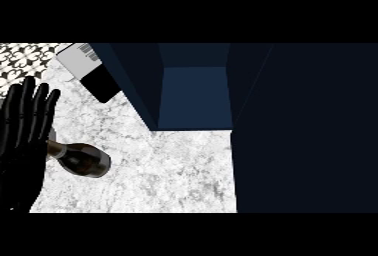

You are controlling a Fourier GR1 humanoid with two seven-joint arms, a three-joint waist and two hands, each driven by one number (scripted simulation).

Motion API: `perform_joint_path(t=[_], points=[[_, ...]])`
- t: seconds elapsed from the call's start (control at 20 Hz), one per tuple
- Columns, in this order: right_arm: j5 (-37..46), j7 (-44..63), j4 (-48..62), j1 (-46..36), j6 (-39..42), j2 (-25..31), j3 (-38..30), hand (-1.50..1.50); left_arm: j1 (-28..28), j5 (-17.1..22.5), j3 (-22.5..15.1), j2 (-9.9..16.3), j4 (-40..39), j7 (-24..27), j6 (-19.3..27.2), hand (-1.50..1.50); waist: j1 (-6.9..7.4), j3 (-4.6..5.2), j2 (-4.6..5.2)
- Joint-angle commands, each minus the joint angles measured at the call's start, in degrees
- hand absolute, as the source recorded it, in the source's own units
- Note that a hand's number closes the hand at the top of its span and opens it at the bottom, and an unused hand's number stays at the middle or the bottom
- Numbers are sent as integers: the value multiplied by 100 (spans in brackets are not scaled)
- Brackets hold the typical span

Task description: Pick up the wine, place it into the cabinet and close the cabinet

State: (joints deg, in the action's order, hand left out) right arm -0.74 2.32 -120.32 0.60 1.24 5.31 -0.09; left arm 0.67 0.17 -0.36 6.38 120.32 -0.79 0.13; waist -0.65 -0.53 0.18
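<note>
Left hand [26, 135] at the 9 o'clock edge of the head view, black, fingers straight and slightly spread, pointing toward 12 o'clock; it holds nothing. The palm and lower fingers overlap the neck end of the wine bottle [83, 159], so the neck is partly hidden; cannot tell whether the hand actually touches it.

Wine bottle stands upright on the marble counter [170, 170], at roughly 8 o'clock from view centre. Dark body, brownish neck. Base points toward 4 o'clock, neck toward 10 o'clock and under the hand. It is outside the cabinet, near the counter's left part.

At 11 o'clock, a flat box [88, 70], white upper part with a barcode, black lower part, tilted, leaning by the cabinet's left wall. Behind it at the top left corner, patterned black-and-white tile [26, 57].

Cabinet [193, 92] at 12 o'clock, dark navy, open toward the viewer; lighter blue inner floor shows between two side walls. Its opening ends on the counter, well apart from the bottle.

Cabinet door [310, 130] fills the 3 o'clock side, a large dark panel swung open, covering the counter's right part.

Right hand is not visible.
</note>
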Motion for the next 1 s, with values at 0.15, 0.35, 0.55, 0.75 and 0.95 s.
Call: perform_joint_path(t=[0.15, 0.35, 0.55, 0.75, 0.95], points=[[-225, -165, -505, 531, 276, -28, 168, -150, -526, 1472, -222, 641, -49, 753, -1898, -150, 16, 69, -49], [-872, 229, -419, 716, 949, 210, 502, -150, -1167, 2806, -865, 738, -247, 242, -2857, -150, 34, 70, -26], [-1232, 641, -1071, 1062, 1091, 431, 386, -150, -1907, 4146, -185, 1636, 195, 52, -3649, -150, 110, 58, -57], [-1318, 1106, -1304, 790, 985, 448, 371, -150, -2161, 5070, 239, 2125, 248, -191, -3994, -150, 97, 55, -28], [-1165, 1661, -1941, 823, 710, 327, 663, -150, -2550, 5940, 780, 2475, 795, -473, -3977, -150, 111, 55, -32]])
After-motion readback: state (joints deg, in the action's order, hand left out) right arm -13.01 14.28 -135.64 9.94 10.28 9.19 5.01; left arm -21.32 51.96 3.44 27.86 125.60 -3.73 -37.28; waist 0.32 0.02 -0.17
